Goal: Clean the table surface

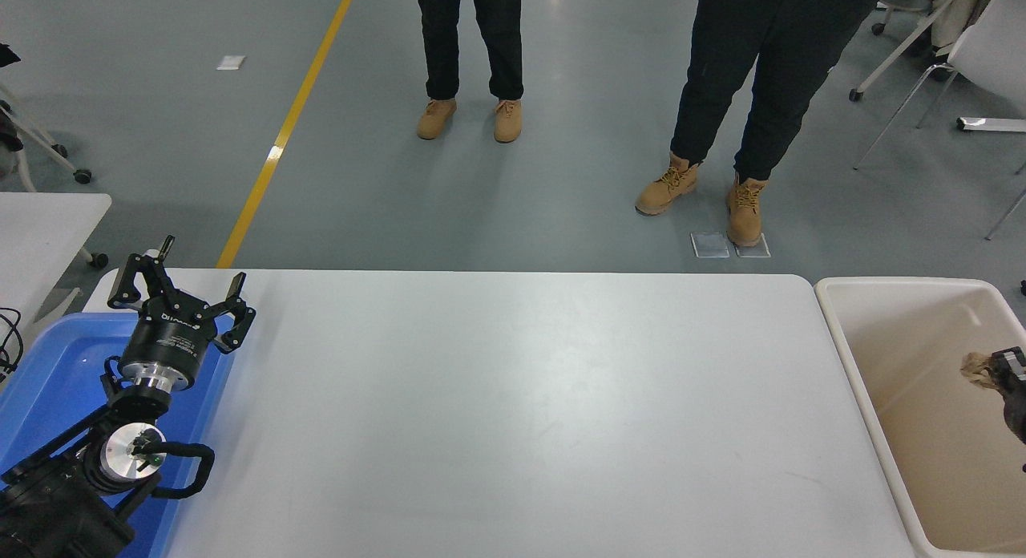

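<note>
The table surface (513,406) is a wide, plain white top with nothing lying on it. My right gripper (996,367) comes in at the right edge, over the beige bin (834,317). It is shut on a small tan, frayed scrap (974,366) held above the bin's inside. Most of the right arm is out of view. My left gripper (178,289) is parked at the lower left with its fingers spread open and empty, over the blue bin (48,365).
Two people in dark trousers and tan boots (469,119) (705,193) stand on the floor beyond the table's far edge. A smaller white table (40,221) is at the left edge. Chairs (962,53) stand at the top right.
</note>
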### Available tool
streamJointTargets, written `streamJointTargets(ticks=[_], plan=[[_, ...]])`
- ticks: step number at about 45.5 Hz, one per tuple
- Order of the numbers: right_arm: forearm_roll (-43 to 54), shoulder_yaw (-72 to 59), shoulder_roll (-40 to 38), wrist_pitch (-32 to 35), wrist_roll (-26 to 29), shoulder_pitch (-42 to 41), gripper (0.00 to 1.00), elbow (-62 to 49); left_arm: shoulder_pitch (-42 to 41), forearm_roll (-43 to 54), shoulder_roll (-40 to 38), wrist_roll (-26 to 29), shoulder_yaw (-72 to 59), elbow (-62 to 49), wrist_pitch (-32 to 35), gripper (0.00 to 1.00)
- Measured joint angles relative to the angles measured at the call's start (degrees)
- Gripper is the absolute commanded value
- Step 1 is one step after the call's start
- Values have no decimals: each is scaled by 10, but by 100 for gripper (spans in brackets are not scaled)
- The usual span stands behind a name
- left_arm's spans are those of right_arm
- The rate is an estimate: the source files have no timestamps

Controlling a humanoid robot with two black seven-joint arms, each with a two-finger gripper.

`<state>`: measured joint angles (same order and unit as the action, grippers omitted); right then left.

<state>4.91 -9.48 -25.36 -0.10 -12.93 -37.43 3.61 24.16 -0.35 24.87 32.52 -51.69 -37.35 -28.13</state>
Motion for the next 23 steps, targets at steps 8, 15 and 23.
streamJointTargets(ticks=[8, 15, 23], plan=[[0, 1, 11, -9, 0, 8, 0, 0, 0, 0, 0, 0, 0, 0, 0, 99], [0, 2, 18, -14, 0, 11, 0, 0, 0, 0, 0, 0, 0, 0, 0, 99], [0, 3, 21, -17, 0, 14, 11, 0, 0, 0, 0, 0, 0, 0, 0, 99]])
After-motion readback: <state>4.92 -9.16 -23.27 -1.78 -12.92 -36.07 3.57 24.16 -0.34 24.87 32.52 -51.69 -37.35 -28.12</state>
